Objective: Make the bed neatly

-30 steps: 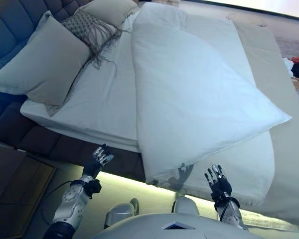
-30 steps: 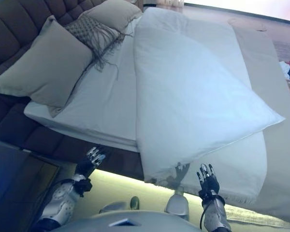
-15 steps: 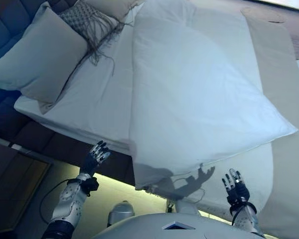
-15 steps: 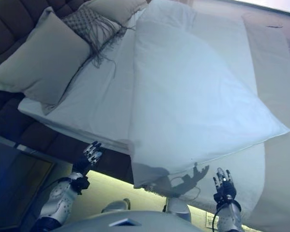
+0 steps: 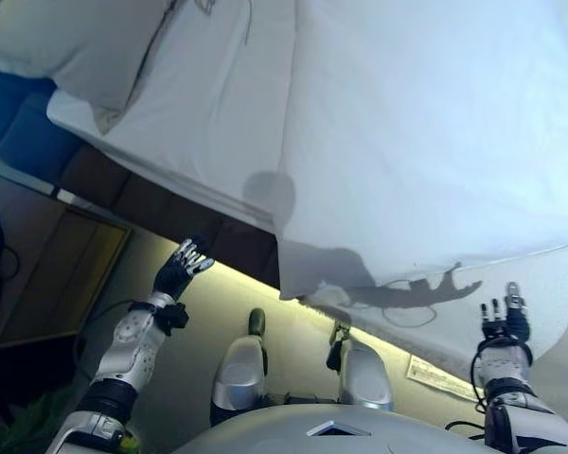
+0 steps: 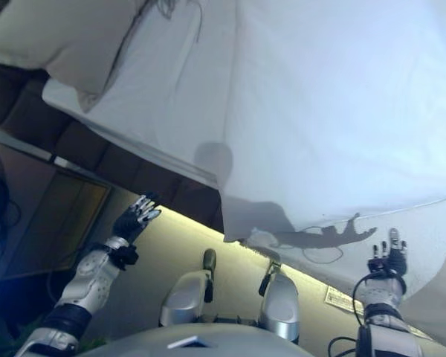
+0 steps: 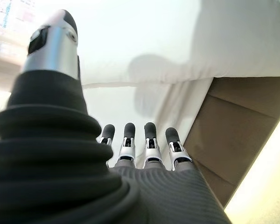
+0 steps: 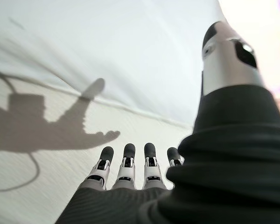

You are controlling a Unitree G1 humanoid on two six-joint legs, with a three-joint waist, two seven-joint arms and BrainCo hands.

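A white duvet (image 5: pixel 435 142) lies crooked across the bed, its near corner (image 5: pixel 293 284) hanging over the side. The white sheet (image 5: pixel 218 113) is bare beside it. A grey pillow (image 5: pixel 76 47) rests at the head end. My left hand (image 5: pixel 180 270) is open and empty, held in the air below the bed's dark side panel (image 5: pixel 170 213); its fingers (image 7: pixel 130 140) are straight. My right hand (image 5: pixel 502 322) is open and empty, just short of the duvet's edge (image 5: pixel 549 293); its fingers (image 8: pixel 126 161) are straight, apart from the cloth.
A dark bedside unit (image 5: pixel 47 274) stands on the left by the headboard. A lit strip of floor (image 5: pixel 218 312) runs under the bed's edge. A white label (image 5: pixel 435 376) lies on the floor near my right side.
The camera has tipped down and moved closer to the bed, so the whole picture has shifted. Both hands stay open and empty; the right hand now shows farther right.
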